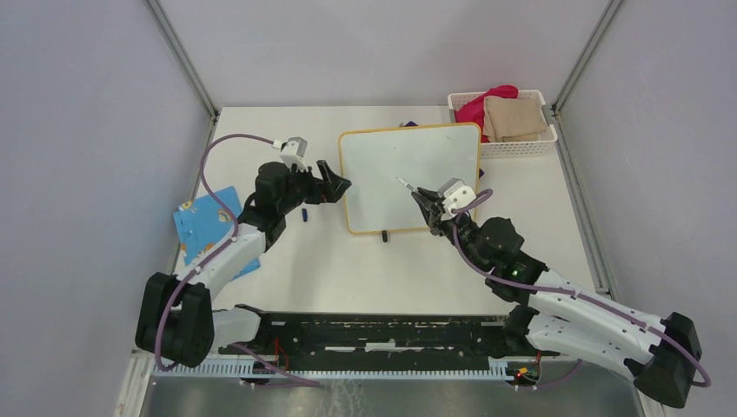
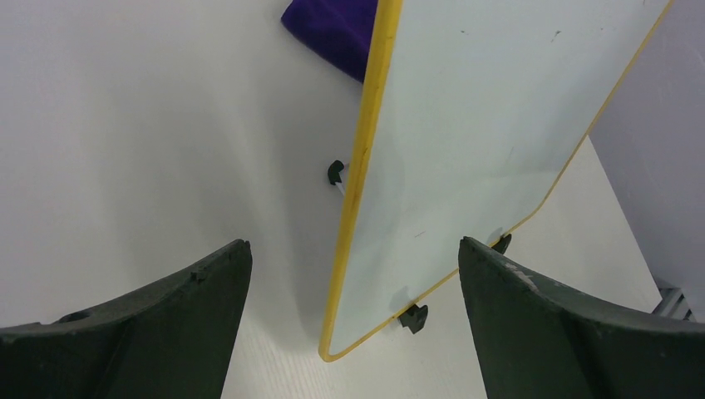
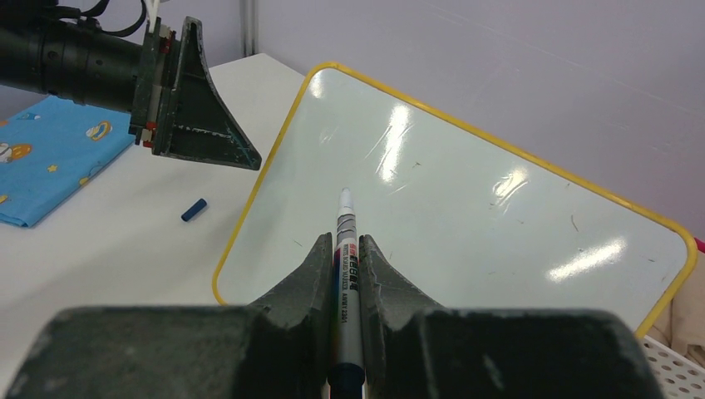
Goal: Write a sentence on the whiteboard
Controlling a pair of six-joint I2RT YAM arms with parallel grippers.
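Right hand (image 3: 342,245) is pinching the marker (image 3: 346,218) over the whiteboard (image 3: 465,208).
Left hand (image 2: 353,245) is hovering spread beside it; no writing is showing, so the whole sentence is remaining.

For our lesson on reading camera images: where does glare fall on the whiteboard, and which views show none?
Right wrist view: bright glare streaks across the whiteboard, beyond the marker held in the right hand. Left wrist view: no glare, a soft shadow on the table beside the board's frame. Top external view: board evenly lit, no glare.
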